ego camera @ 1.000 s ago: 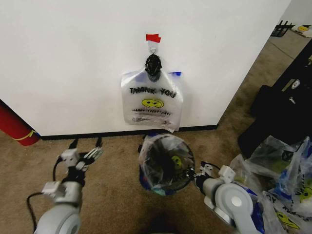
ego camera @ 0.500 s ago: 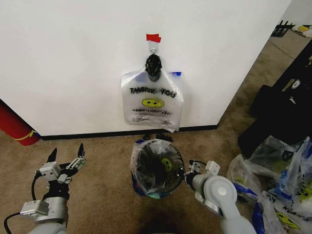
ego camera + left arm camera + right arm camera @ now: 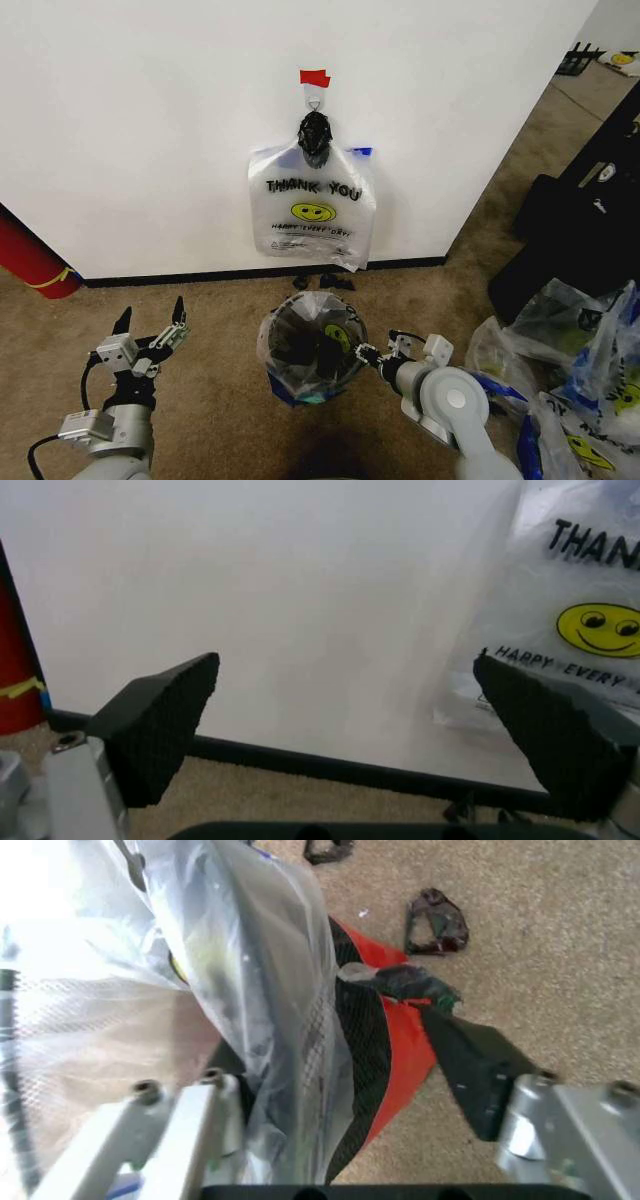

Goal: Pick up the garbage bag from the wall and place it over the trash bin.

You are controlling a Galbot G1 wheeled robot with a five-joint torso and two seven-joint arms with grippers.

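Beige carpet meets a white wall [image 3: 150, 120], where a robot is lining a small bin.

Going left to right: a red cylinder [image 3: 30, 262] leans in the corner. The left gripper [image 3: 150, 328], jaws spread wide and empty, has shifted slightly since half a second ago. The black bin [image 3: 310, 350] with the garbage bag [image 3: 290, 335] draped over its rim has slid left, so the lining looks nearly done. The right gripper [image 3: 372, 358] is at the rim, one finger inside the plastic and one outside; whether it pinches, I cannot tell. A "THANK YOU" bag [image 3: 312, 205] hangs on the wall hook above; spare bags [image 3: 585, 385] are heaped far right.
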